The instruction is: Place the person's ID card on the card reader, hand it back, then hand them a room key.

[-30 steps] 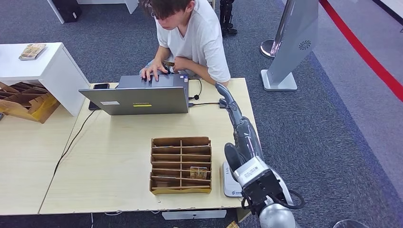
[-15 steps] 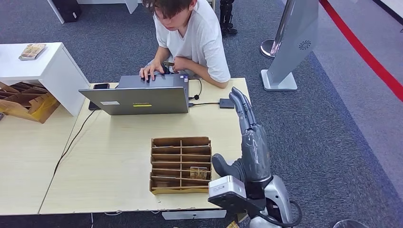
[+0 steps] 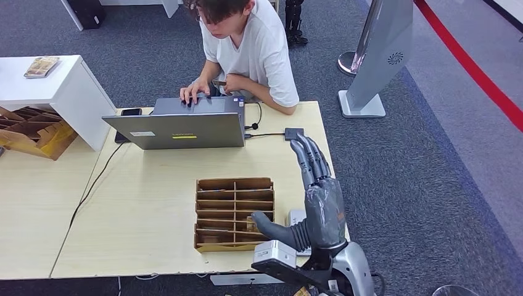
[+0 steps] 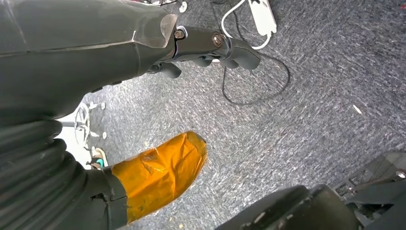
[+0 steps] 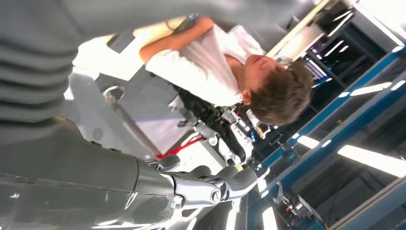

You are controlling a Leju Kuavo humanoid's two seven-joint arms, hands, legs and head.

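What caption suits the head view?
Robot's open right hand raised over a desk beside a wooden organizer, person at laptop.

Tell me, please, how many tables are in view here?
3: the light wooden table under the laptop, a second wooden one adjoining it at left, and a white table behind that.

Counter: pale wood grain, light beige. Organiser box: brown cardboard, gridded compartments. Laptop: grey lid, small yellow sticker. Person's shirt: white; hair dark brown. Carpet: blue-grey speckle, with red barrier belt running diagonally above it. Right hand: dark grey, glossy back, silver wrist. Left hand: dark grey, thumb wrapped in orange tape. Side cabinet: white.
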